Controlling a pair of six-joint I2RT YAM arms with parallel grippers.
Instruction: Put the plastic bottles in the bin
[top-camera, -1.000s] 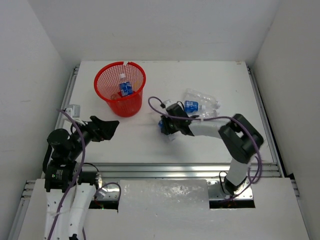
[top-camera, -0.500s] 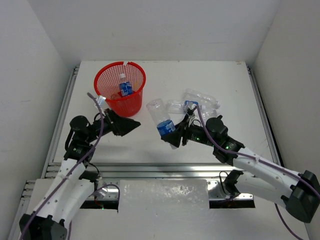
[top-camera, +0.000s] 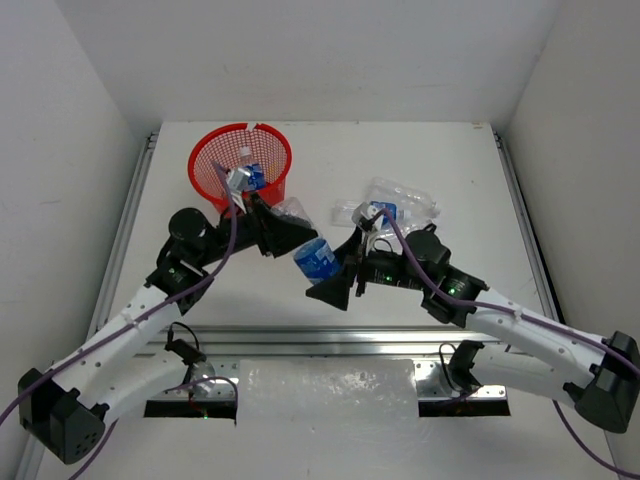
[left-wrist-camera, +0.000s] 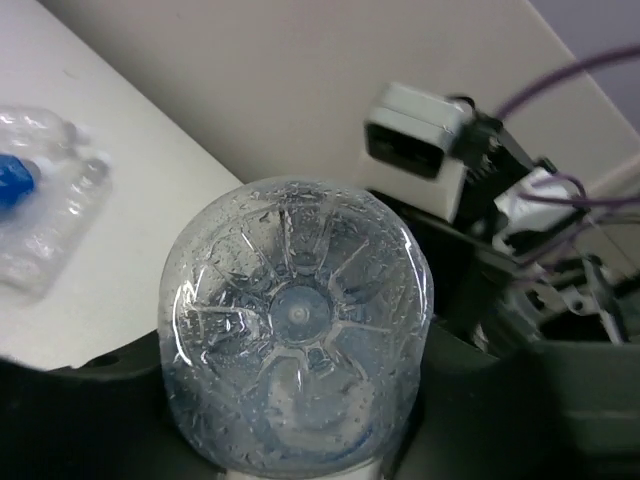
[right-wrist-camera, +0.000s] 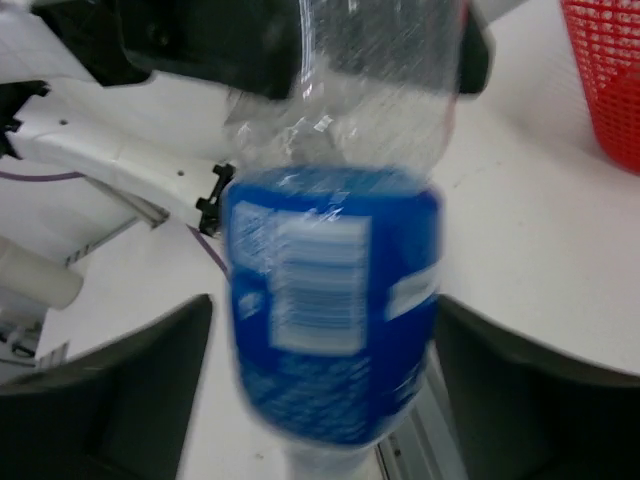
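Note:
A clear plastic bottle (top-camera: 312, 256) with a blue label hangs in the air between my two arms. My left gripper (top-camera: 291, 232) is shut on its clear bottom end; in the left wrist view the ribbed base (left-wrist-camera: 296, 318) fills the space between the dark fingers. My right gripper (top-camera: 331, 272) stands open around the labelled end (right-wrist-camera: 330, 335), with a gap on each side. The red mesh bin (top-camera: 207, 183) stands at the back left with one blue-labelled bottle (top-camera: 250, 176) inside. More plastic bottles (top-camera: 398, 204) lie in a heap on the table behind my right arm.
White walls close the table on three sides. A metal rail (top-camera: 330, 338) runs along the near edge. The bin's red mesh (right-wrist-camera: 608, 70) shows at the right wrist view's upper right. The right wrist's camera box (left-wrist-camera: 414, 130) faces my left gripper.
My left arm reached right and shut on the bottle's clear end. My right gripper, which held the bottle, has opened. The bottle now hangs nearer the bin.

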